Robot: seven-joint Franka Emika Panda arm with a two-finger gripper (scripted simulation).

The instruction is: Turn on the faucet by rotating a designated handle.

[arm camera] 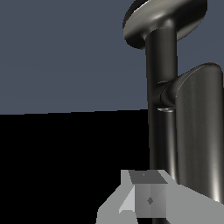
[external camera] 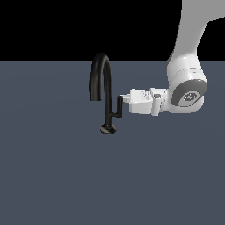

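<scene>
A slim black faucet (external camera: 107, 94) with a hooked spout stands on a small round base in the middle of the exterior view. Its handle (external camera: 119, 107), a short L-shaped lever with an upright rod, sticks out toward the exterior view's right. My gripper (external camera: 124, 98) lies horizontal, reaching in from that side, and its fingertips touch the rod's upper end. The fingers look pressed together with nothing between them. The wrist view shows the faucet stem (arm camera: 161, 65) and the handle rod (arm camera: 201, 131) close up. There the rod stands beside my gripper (arm camera: 148, 200), not inside it.
The faucet stands on a flat dark grey-blue surface (external camera: 52, 176) that runs to a black background. My white arm (external camera: 186, 83) comes down at the exterior view's upper right.
</scene>
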